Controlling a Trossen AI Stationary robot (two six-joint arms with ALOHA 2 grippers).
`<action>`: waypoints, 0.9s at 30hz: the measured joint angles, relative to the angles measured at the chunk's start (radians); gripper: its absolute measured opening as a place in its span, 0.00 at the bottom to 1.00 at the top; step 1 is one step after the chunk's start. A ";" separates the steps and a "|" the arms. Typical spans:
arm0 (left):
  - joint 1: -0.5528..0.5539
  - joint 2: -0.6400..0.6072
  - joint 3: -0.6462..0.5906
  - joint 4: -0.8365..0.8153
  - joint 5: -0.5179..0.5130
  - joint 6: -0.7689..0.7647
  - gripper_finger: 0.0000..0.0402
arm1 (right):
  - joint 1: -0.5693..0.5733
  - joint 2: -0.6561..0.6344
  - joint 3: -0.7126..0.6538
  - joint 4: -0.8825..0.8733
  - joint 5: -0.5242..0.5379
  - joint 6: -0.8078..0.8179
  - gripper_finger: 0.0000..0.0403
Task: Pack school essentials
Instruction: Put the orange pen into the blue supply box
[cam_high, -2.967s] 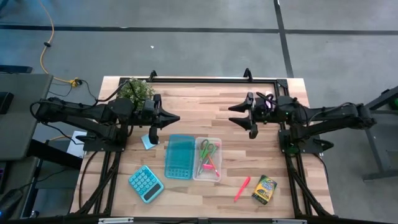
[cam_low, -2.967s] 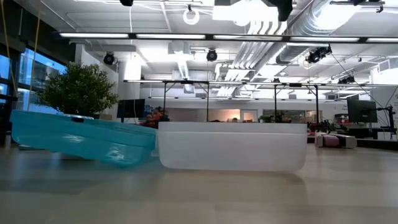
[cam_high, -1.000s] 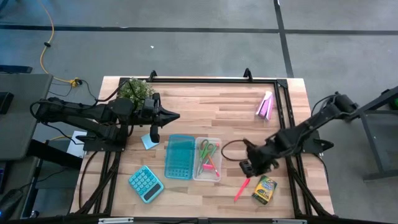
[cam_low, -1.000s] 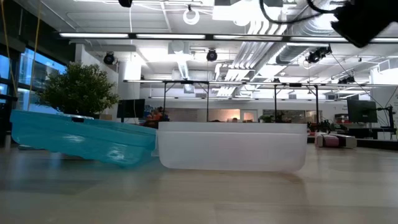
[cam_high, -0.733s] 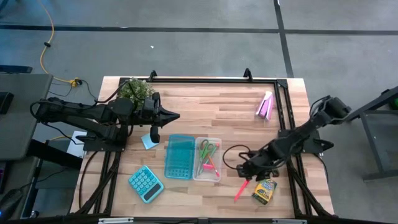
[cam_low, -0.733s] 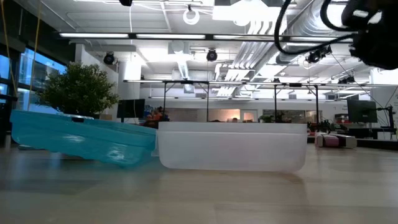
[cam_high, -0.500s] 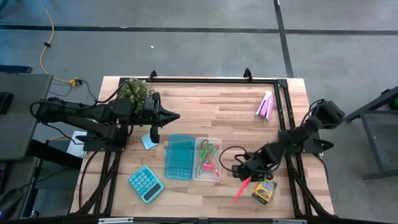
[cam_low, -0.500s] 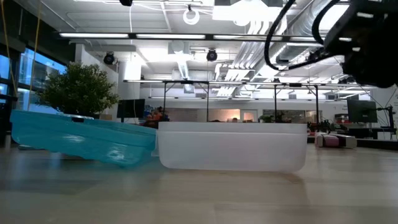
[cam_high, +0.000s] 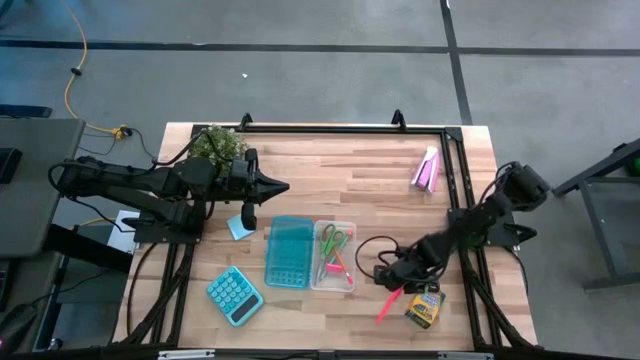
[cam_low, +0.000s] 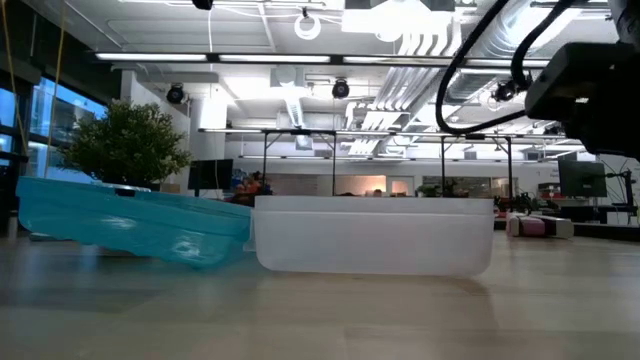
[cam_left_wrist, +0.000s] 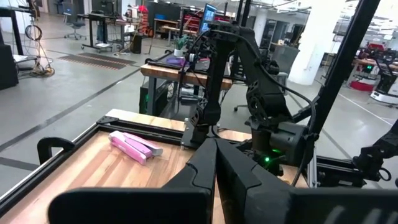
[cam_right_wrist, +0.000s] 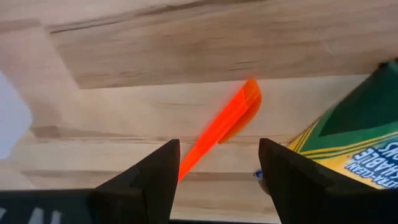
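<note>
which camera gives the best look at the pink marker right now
The right wrist view: the pink marker lies close up between the open right gripper fingers. The high view shows it small; the low and left wrist views don't show it.

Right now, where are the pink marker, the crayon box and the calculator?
pink marker (cam_right_wrist: 219, 129), right wrist view, middle of its body
crayon box (cam_high: 426, 306), high view, box face
calculator (cam_high: 235, 295), high view, keypad

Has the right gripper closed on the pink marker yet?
No, the right gripper is open, its fingers either side of the pink marker on the table.
</note>
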 joint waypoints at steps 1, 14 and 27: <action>0.000 0.000 0.000 0.000 0.000 0.000 0.00 | 0.003 0.007 0.000 -0.003 0.001 0.007 0.53; 0.000 0.000 0.000 0.000 0.001 0.000 0.00 | 0.007 0.096 0.000 0.046 -0.002 0.027 0.53; 0.000 0.000 0.000 0.001 0.001 0.000 0.00 | 0.007 0.100 0.001 0.029 -0.016 0.027 0.19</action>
